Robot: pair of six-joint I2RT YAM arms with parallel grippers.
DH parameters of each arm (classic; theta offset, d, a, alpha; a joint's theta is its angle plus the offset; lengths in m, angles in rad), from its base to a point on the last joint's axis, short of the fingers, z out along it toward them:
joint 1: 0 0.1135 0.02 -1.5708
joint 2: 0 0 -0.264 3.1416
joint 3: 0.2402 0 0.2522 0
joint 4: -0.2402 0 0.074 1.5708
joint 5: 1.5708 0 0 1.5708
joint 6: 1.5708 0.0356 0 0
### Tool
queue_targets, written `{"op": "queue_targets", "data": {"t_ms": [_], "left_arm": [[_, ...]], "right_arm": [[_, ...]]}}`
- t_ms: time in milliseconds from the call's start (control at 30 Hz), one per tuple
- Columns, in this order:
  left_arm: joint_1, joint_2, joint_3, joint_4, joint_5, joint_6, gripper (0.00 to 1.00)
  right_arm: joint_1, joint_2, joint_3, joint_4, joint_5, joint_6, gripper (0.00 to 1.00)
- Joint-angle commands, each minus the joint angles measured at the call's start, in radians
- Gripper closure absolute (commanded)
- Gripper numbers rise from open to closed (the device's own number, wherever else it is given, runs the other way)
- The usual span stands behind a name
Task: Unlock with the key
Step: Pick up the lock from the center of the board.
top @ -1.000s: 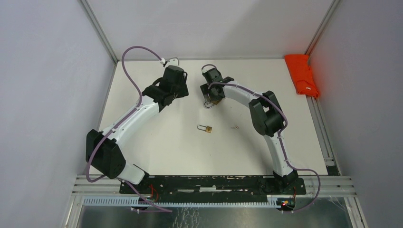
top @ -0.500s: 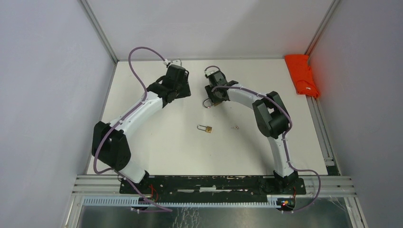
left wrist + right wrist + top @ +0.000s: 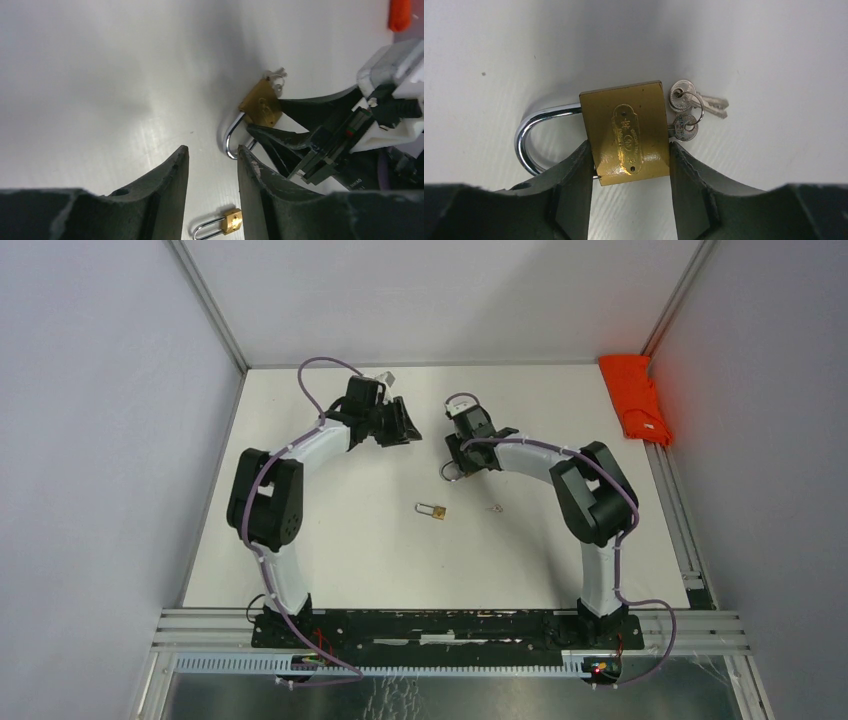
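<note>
On the white, faintly glossy table [image 3: 330,540], two white-shelled, black-jointed arms [image 3: 300,455] bowed inward toward the far middle. At the far right edge, a crumpled orange cloth [image 3: 634,398]. Released and empty, the left gripper [image 3: 210,155]: dark curved fingers parted over bare table. Clenched on the large padlock [image 3: 626,132], the right gripper [image 3: 629,150]: one finger pressed to each flank of the squarish brass body, far of table centre, at table level. Curving off one end, a polished steel shackle [image 3: 526,135]. At the opposite end, three small silver keys [image 3: 686,107] on a thin ring, one round head butted against the body with its blade hidden, the others with their blades pointing away. Near table centre, well apart from both grippers, a small padlock [image 3: 433,510] lying flat, brass with a thin steel loop. Overhead: whole arms, but the held lock only a glint under the wrist. Right wrist view alone: embossed oval plate and rivets on the brass face. Left wrist view: both locks together, the held one seen edge-on between the opposing fingers.
</note>
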Motion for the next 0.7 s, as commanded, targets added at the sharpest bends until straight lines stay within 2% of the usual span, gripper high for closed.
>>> {"op": "queue_targets", "data": {"t_ms": [0, 200, 667], "left_arm": [[-0.005, 0.004, -0.022, 0.217, 0.261, 0.054, 0.54], [-0.007, 0.030, -0.066, 0.344, 0.414, 0.076, 0.54], [-0.077, 0.114, -0.021, 0.274, 0.488, 0.113, 0.54]], "right_arm": [[-0.007, -0.104, -0.074, 0.083, 0.000, -0.029, 1.00], [-0.006, -0.234, -0.197, 0.225, -0.076, -0.037, 1.00], [-0.006, -0.393, -0.262, 0.347, -0.181, -0.035, 1.00]]}}
